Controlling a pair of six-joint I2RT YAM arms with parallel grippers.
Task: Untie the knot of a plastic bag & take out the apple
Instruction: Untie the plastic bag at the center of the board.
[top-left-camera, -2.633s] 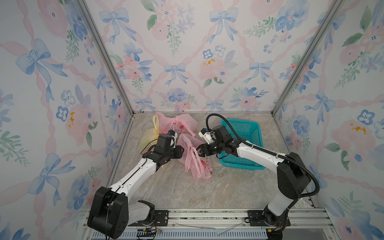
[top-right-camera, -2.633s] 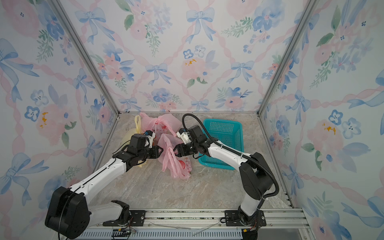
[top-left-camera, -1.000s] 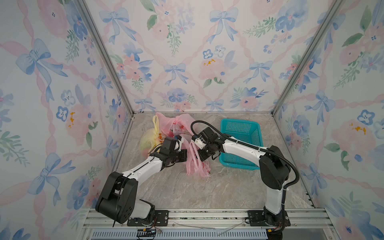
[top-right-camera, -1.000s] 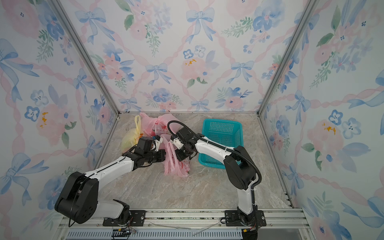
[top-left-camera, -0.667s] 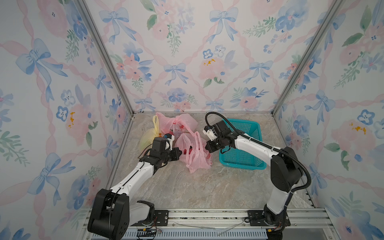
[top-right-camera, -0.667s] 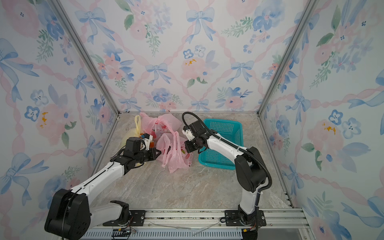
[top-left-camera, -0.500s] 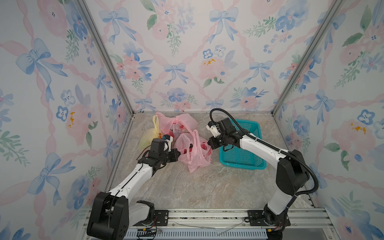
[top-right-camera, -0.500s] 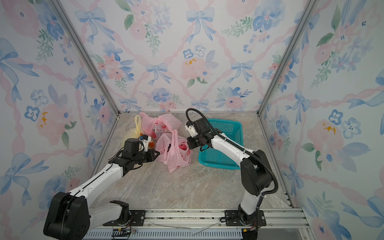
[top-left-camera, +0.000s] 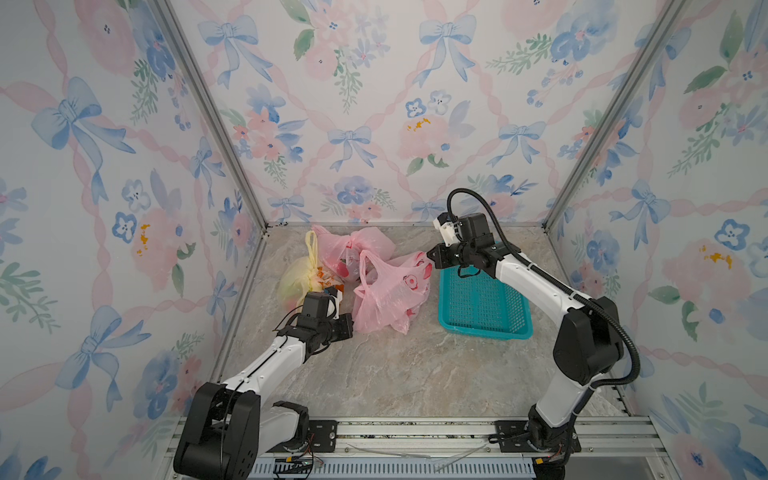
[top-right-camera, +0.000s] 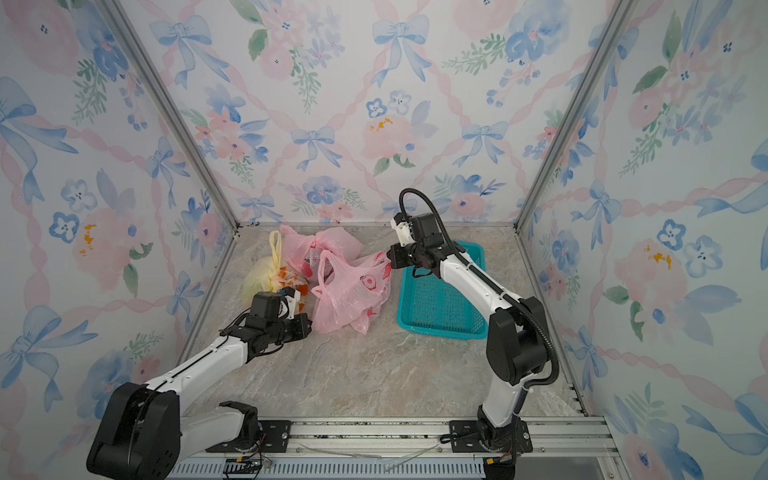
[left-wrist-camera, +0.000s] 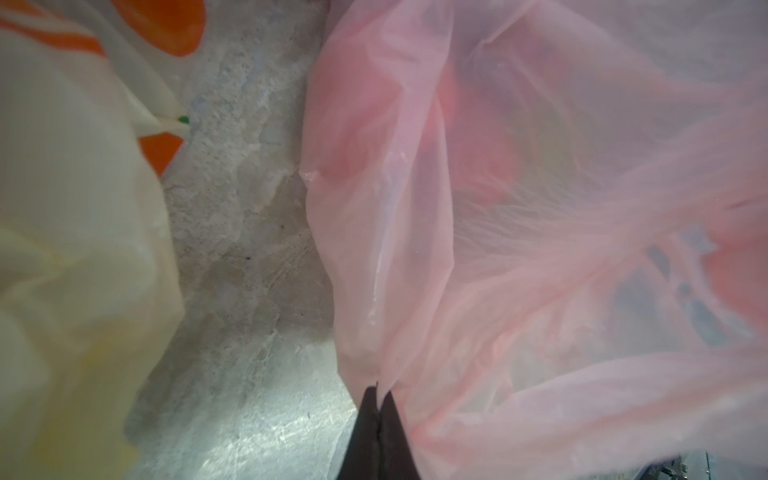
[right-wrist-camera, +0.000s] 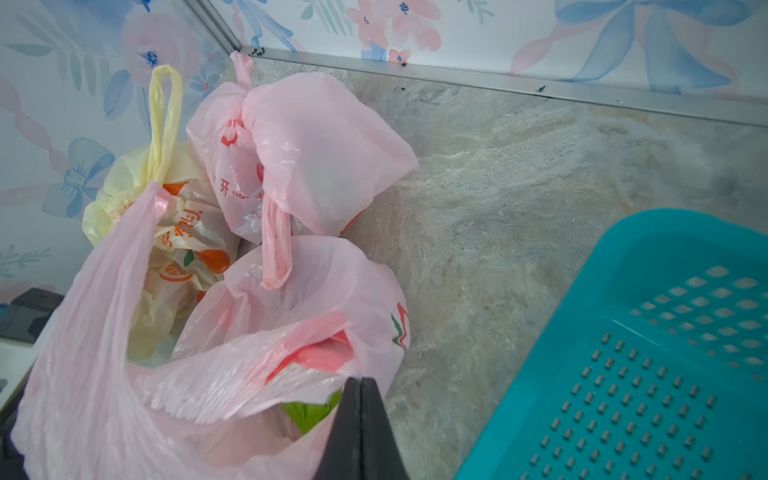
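Nearest the rail, the left gripper (top-left-camera: 348, 326) sits low over the marbled grey tabletop (top-left-camera: 395, 374). Its black fingers (left-wrist-camera: 376, 419) are pressed together on a fold of the thin translucent pink plastic bag (top-left-camera: 390, 297) at its near lower corner — a hold that looks meant to anchor the bag while its far side is drawn away.

Farther in, the right gripper (top-left-camera: 432, 254) hangs above the inner edge of the teal perforated plastic basket (top-left-camera: 484, 305). Its fingers (right-wrist-camera: 359, 419) are likewise clamped shut, pinching the bag's upper edge. Held at two opposite points, the film is stretched between the arms and the mouth appears pulled open; no knot is visible on this bag.

The apple cannot be made out with certainty. The right wrist view shows something green (right-wrist-camera: 309, 413) low inside the bag beside the fingers, with red patches that may be print or fruit.

Behind, against the back corner, stand a pale yellow bag with orange print (top-left-camera: 301, 278) and a second pink bag, knotted (top-left-camera: 353, 247) — touching one another and apparently waiting.

The basket is empty, placed just beside the bag, presumably to receive the fruit.
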